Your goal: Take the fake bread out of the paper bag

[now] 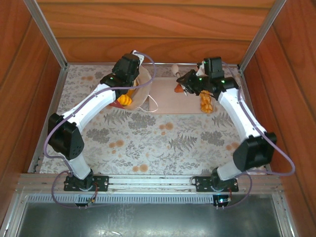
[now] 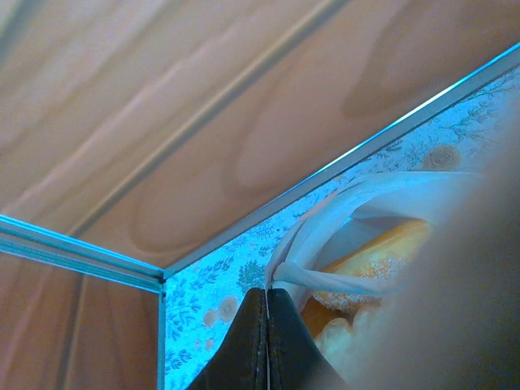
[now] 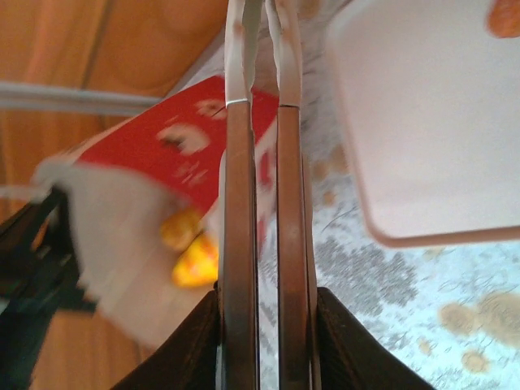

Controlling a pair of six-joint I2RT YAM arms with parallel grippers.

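Note:
The paper bag (image 1: 141, 95) lies at the back left of the table, white with a red band (image 3: 175, 146), its mouth held up. My left gripper (image 2: 268, 291) is shut on the bag's white rim by the cord handle (image 2: 341, 281). Fake bread (image 2: 380, 250) shows golden-orange inside the bag (image 2: 325, 219), and it also peeks from the bag's mouth (image 3: 192, 250). My right gripper (image 3: 268, 296) is shut on metal tongs (image 3: 240, 187), whose two arms stand slightly apart and point past the bag. More fake bread (image 1: 206, 102) lies on the tray by the right gripper (image 1: 187, 85).
A flat pale pink tray (image 1: 170, 101) sits right of the bag, its corner (image 3: 422, 122) close to the tongs. An orange piece (image 3: 508, 16) rests on it. Wooden walls and metal rails (image 2: 81, 256) close in the back and sides. The floral table cover (image 1: 158, 138) stretches toward the arm bases.

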